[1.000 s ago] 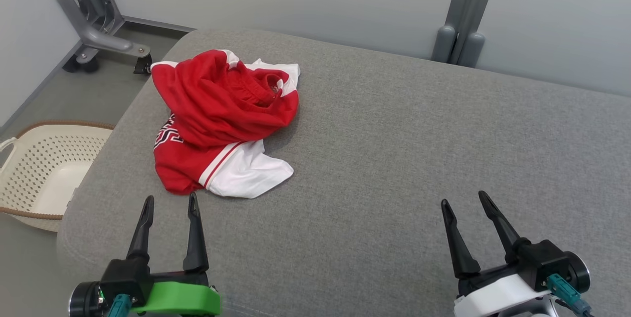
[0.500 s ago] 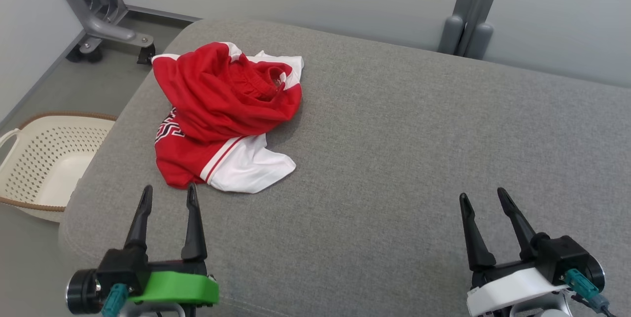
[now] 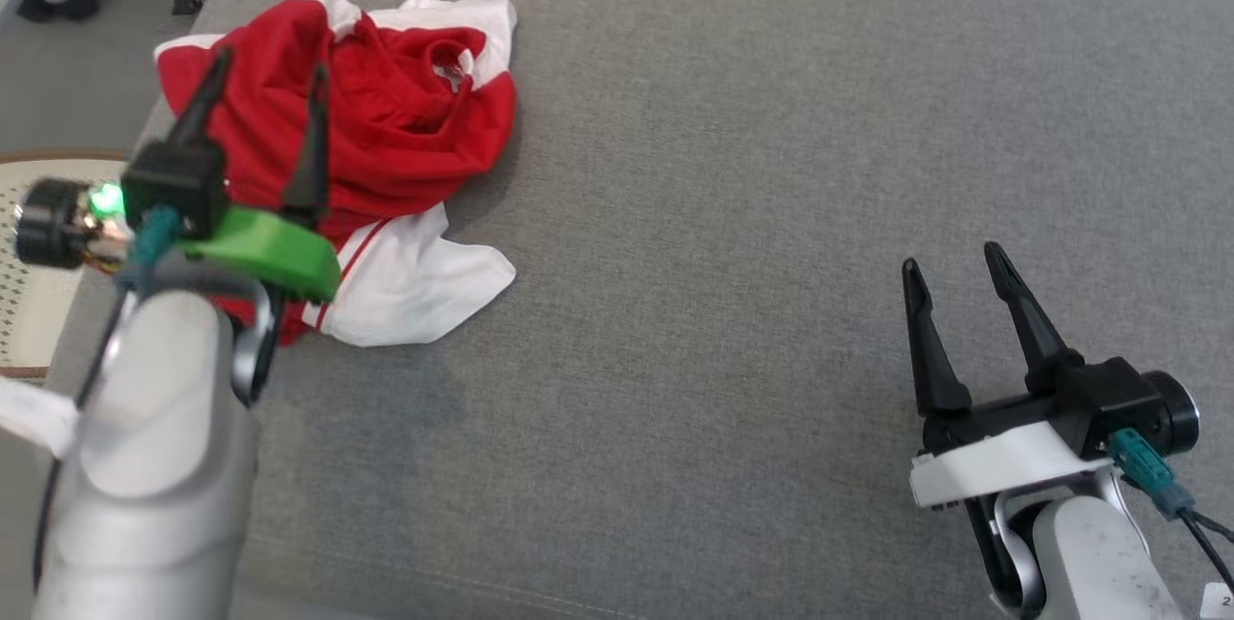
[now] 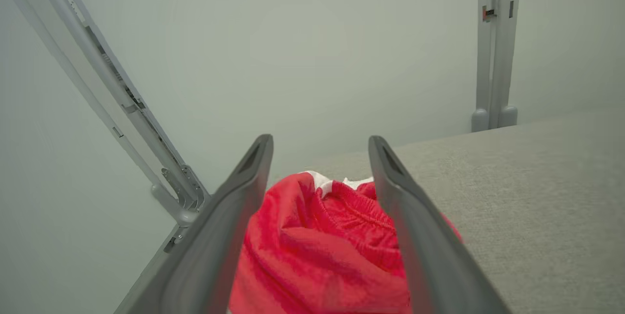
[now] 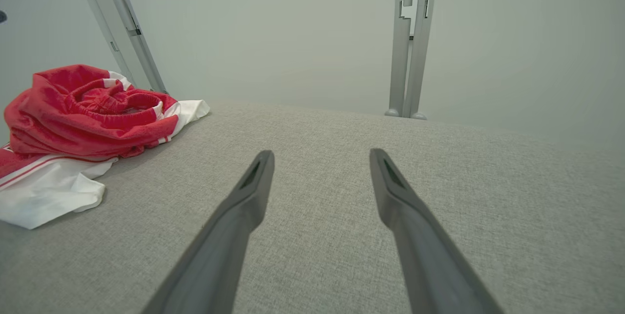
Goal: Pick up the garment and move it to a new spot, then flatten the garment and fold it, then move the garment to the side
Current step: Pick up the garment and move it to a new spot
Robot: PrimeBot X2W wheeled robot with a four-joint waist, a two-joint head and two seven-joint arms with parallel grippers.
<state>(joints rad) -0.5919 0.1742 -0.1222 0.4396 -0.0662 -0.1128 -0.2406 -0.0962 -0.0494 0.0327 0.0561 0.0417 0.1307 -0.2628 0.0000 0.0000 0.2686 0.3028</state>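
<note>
Crumpled red-and-white fabric garment (image 3: 405, 138) at ten o'clock on grey fabric-padded table (image 3: 723, 215), left jaws released above its red folds, right jaws released at four o'clock, well apart from it

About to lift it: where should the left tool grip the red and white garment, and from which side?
Grip the raised red folds of the garment, coming down from above with the open left tool hanging over them. They stand up bunched, easy to pinch; the white flap lies flat on the grey cushion.
</note>
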